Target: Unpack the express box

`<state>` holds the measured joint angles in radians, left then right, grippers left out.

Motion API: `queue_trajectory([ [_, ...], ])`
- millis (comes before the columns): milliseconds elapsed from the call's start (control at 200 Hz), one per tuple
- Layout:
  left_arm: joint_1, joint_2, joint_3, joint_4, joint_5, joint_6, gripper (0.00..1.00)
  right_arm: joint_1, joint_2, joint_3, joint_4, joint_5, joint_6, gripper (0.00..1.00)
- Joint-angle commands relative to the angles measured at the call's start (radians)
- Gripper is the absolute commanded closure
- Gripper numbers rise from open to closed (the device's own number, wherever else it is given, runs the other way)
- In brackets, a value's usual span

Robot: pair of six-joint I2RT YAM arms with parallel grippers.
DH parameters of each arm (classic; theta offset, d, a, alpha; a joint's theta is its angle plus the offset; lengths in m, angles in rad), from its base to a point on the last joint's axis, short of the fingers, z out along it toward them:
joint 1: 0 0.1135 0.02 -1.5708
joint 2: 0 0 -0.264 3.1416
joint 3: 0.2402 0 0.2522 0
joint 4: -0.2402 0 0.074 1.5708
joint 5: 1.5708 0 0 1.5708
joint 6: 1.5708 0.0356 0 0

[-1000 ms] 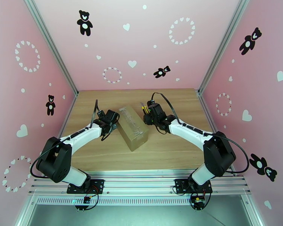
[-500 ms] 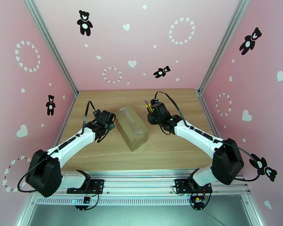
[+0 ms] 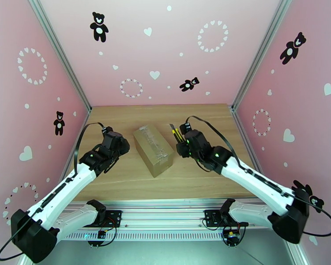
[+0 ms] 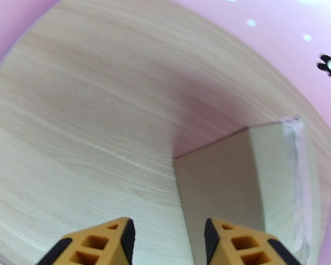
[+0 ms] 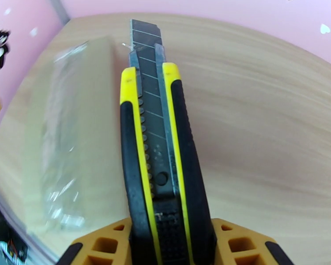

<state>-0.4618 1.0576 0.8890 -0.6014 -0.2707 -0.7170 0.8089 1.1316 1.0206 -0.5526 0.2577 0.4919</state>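
Observation:
The express box (image 3: 153,149) is a brown carton with clear tape along its top seam, lying diagonally mid-table. My left gripper (image 3: 122,146) hovers just left of it, open, with nothing between its orange fingers (image 4: 101,244). In the left wrist view the box (image 4: 236,186) is ahead and to the right. My right gripper (image 3: 181,144) is right of the box, shut on a yellow-black utility knife (image 3: 177,132). The knife (image 5: 159,146) has its blade extended and points toward the back wall. The taped box top (image 5: 77,129) lies to its left, and the gripper (image 5: 170,244) clamps the handle.
The wooden table (image 3: 201,177) is walled by pink panels at the left, back and right. An aluminium rail (image 3: 165,215) with the arm bases runs along the near edge. Bare wood lies in front of and behind the box.
Both arms have drawn back and up from the box. The left gripper drew away leftwards from the box and opened slightly. The right gripper shifted right and nearer, still holding the knife.

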Motion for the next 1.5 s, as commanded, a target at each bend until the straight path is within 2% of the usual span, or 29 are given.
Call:
queue_trajectory([
  [0, -0.013, -0.003, 0.040, 0.076, 0.085, 0.102, 0.49, 0.059, -0.065, -0.017, -0.115, 0.072, 0.063, 1.00],
  [310, -0.044, 0.060, 0.118, 0.149, 0.132, 0.161, 0.48, 0.327, -0.104, -0.064, -0.270, 0.260, 0.295, 1.00],
  [551, -0.050, 0.122, 0.160, 0.182, 0.131, 0.168, 0.48, 0.469, -0.073, -0.074, -0.335, 0.312, 0.453, 1.00],
  [961, -0.054, 0.204, 0.222, 0.188, 0.125, 0.177, 0.48, 0.500, -0.082, -0.116, -0.380, 0.295, 0.579, 1.00],
  [1497, -0.055, 0.225, 0.226, 0.177, 0.114, 0.175, 0.49, 0.536, -0.057, -0.108, -0.371, 0.302, 0.589, 1.00],
])
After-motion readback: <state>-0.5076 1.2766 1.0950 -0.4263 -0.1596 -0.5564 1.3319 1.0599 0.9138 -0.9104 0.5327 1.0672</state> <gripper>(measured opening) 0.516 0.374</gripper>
